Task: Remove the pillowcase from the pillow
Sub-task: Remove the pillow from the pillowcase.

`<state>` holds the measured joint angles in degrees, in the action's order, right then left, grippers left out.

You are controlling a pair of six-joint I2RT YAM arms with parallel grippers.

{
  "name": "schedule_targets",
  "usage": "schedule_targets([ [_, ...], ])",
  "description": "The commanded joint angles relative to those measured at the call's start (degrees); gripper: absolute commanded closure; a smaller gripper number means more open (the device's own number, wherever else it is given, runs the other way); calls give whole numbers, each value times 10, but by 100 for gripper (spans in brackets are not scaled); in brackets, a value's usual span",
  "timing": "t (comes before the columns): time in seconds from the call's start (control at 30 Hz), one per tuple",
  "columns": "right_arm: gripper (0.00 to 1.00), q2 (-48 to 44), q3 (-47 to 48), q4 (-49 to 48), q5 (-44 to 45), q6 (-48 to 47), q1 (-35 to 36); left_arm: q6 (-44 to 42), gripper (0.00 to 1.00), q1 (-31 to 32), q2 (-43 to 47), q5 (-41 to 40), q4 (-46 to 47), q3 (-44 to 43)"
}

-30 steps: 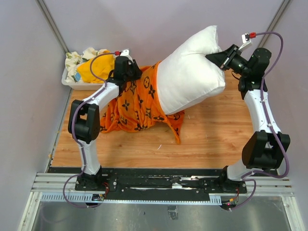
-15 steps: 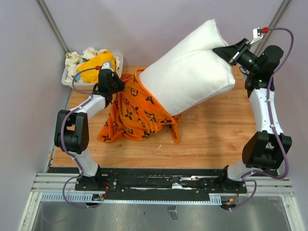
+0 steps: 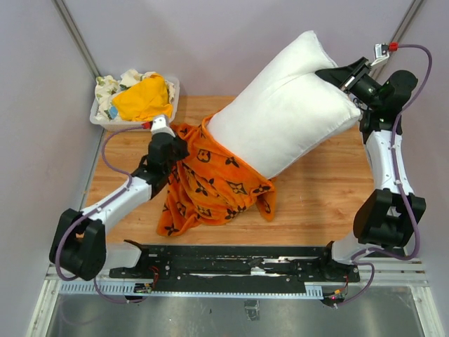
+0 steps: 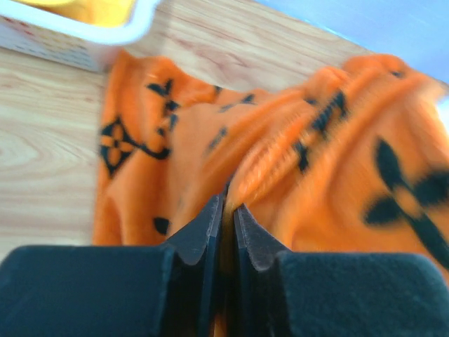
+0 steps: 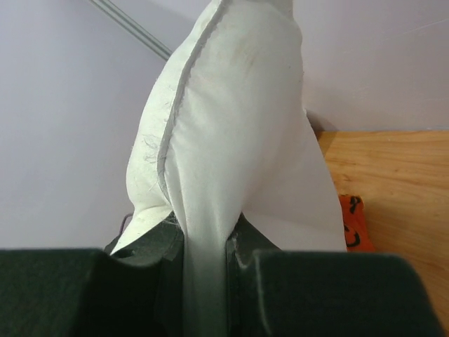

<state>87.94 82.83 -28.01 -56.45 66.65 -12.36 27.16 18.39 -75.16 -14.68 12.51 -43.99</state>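
The big white pillow (image 3: 287, 116) is held up at the back right, and its lower left end is still inside the pillowcase (image 3: 214, 179). The pillowcase is orange with black flower motifs and lies bunched on the wooden table. My right gripper (image 3: 328, 75) is shut on the pillow's far edge, seen as a pinched white fold (image 5: 210, 210) in the right wrist view. My left gripper (image 3: 179, 149) is shut on a fold of the pillowcase (image 4: 280, 161) at its left side; the jaws stand almost closed with orange cloth between them.
A white bin (image 3: 105, 119) at the back left holds a plain yellow-orange cloth (image 3: 144, 97) and other fabrics. Its rim shows in the left wrist view (image 4: 91, 31). Grey walls close in the table on the left, back and right.
My left gripper has pulled the pillowcase toward the near left, and more of the pillow is bare. My right gripper has drawn the pillow a little further right and back.
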Motion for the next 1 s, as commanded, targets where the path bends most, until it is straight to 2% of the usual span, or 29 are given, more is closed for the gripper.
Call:
schedule_targets([
  [0.0,99,10,22,-43,63,-10,-9,-15,83,115,45,-141,10,42],
  [0.13,99,33,42,-19,42,-28,6,8,77,217,51,-173,18,73],
  [0.2,99,33,44,-11,38,-38,8,25,70,225,56,-171,5,84],
  [0.23,99,31,43,-6,37,-44,8,28,58,225,63,-174,-3,85],
  [0.3,99,26,41,6,36,-59,8,17,24,224,87,-192,-18,78],
  [0.33,99,23,38,10,36,-64,8,3,10,224,101,-197,-22,65],
  [0.37,99,19,33,12,37,-68,8,-15,2,220,112,-193,-31,48],
  [0.47,99,5,15,20,42,-81,8,-62,1,213,120,-135,-55,-10],
  [0.63,99,-20,-8,36,50,-104,9,-123,1,235,109,57,-30,-27],
  [0.8,99,-37,-27,43,59,-112,11,-154,1,329,78,13,-39,-34],
  [0.97,99,-42,-38,40,67,-110,14,-170,3,357,30,-39,-50,-38],
])
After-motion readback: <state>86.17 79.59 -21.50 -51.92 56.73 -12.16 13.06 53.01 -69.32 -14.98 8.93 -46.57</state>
